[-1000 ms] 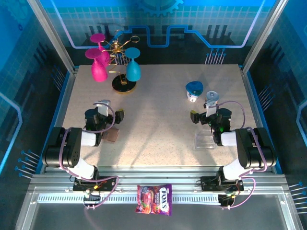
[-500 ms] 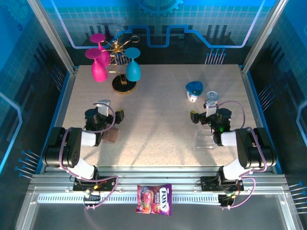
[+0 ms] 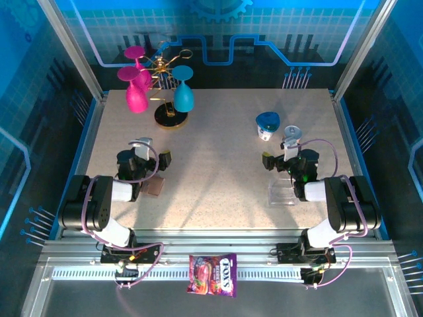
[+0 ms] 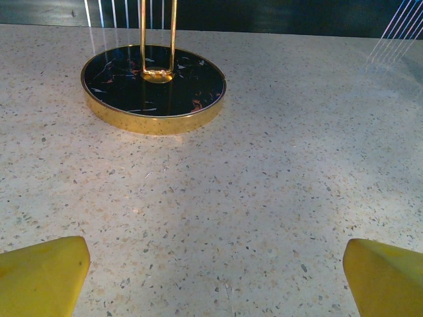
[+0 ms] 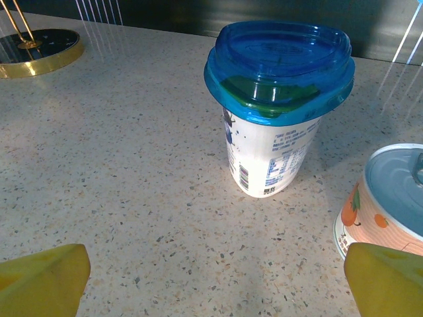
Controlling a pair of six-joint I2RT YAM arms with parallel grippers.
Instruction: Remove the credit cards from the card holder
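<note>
The speckled counter (image 3: 218, 132) carries most things. The left arm (image 3: 99, 198) and right arm (image 3: 344, 201) lie folded at its near corners. At the far left stands a gold rack with a round black base (image 4: 153, 86), hung with pink glasses (image 3: 135, 92) and a teal glass (image 3: 183, 96).

A candy packet (image 3: 213, 274) lies on the near rail, off the counter. The left claw (image 4: 211, 284) is spread wide and empty, pointed at the rack's base. The right claw (image 5: 211, 281) is equally wide and empty, facing a blue-lidded cup (image 5: 277, 109) with a can (image 5: 390, 198) just right of it.

The brown card holder (image 3: 154, 188) lies flat just beside the left arm, nearer than its claw. Whether the credit cards are inside it cannot be told.
</note>
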